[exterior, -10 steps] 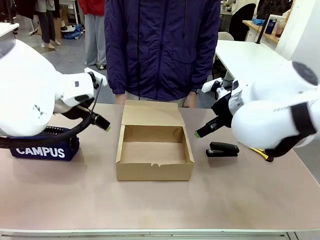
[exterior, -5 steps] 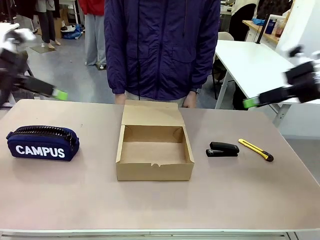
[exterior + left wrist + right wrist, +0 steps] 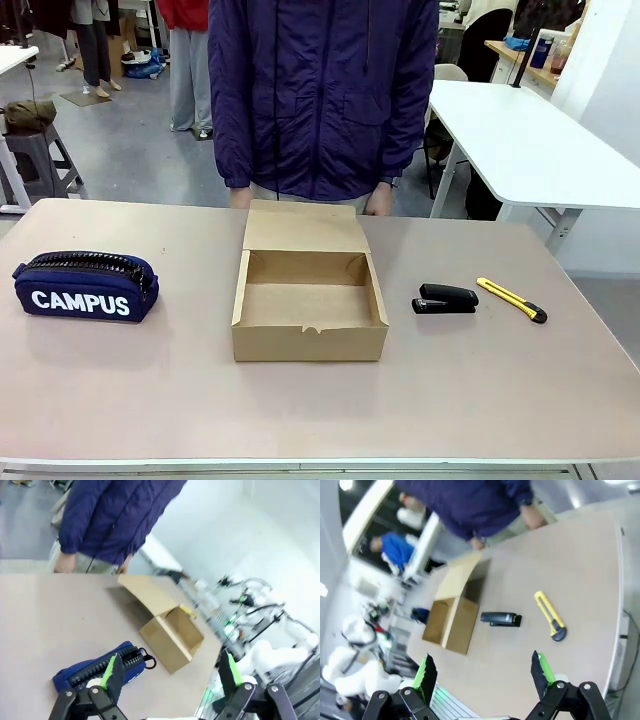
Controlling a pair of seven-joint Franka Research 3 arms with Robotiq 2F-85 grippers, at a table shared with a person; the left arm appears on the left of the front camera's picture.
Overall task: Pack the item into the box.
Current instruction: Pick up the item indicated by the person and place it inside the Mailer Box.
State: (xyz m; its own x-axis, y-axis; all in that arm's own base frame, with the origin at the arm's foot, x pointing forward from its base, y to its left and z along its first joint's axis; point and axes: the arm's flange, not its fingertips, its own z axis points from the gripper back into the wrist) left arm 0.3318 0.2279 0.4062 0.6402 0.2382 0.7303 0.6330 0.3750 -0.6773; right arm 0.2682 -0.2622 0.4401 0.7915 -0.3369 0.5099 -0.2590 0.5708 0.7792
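At centre frame, front view: box (image 3: pixel 310 343), lid folded back toward the person (image 3: pixel 325 90), inside bare, apparently left ready for loading. Right of centre: stapler (image 3: pixel 446 298), then knife (image 3: pixel 511 299), flat on the table (image 3: pixel 480 400), well apart from the box, not yet packed. Left: pouch (image 3: pixel 87 287). Wrist views: left gripper (image 3: pixel 168 670) and right gripper (image 3: pixel 484 672), jaws spread, holding nothing, above the table.

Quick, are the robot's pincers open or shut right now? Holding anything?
Left pincer: open, holding nothing.
Right pincer: open, holding nothing.
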